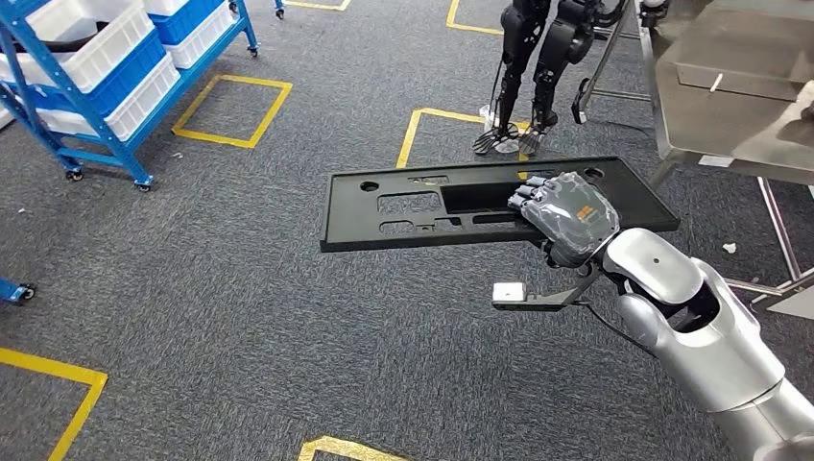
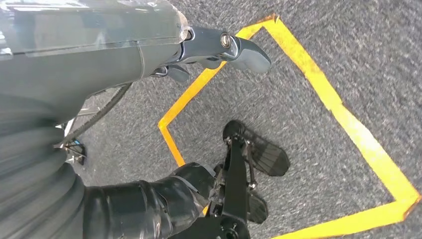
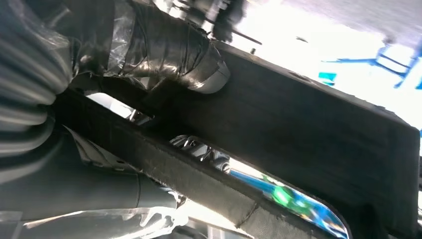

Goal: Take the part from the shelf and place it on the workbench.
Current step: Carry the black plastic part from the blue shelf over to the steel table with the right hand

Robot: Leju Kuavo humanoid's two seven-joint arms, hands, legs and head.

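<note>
The part is a long, flat black panel (image 1: 432,206) with cut-outs, carried level above the grey carpet in the head view. My right hand (image 1: 566,219) grips its near long edge right of the middle, fingers over the top face. From the right wrist camera I see the panel's dark underside (image 3: 308,129), with my taped thumb (image 3: 189,55) pressed against it. The steel workbench (image 1: 730,106) stands at the far right, just beyond the panel's right end. The blue shelf (image 1: 106,86) is at the far left. My left hand (image 2: 219,50) hangs over the floor and holds nothing.
White and blue bins fill the shelf. Another robot's dark legs (image 1: 533,67) stand behind the panel, beside the workbench. Yellow tape squares (image 1: 230,110) mark the carpet. The workbench's thin legs (image 1: 782,230) come down at the right edge.
</note>
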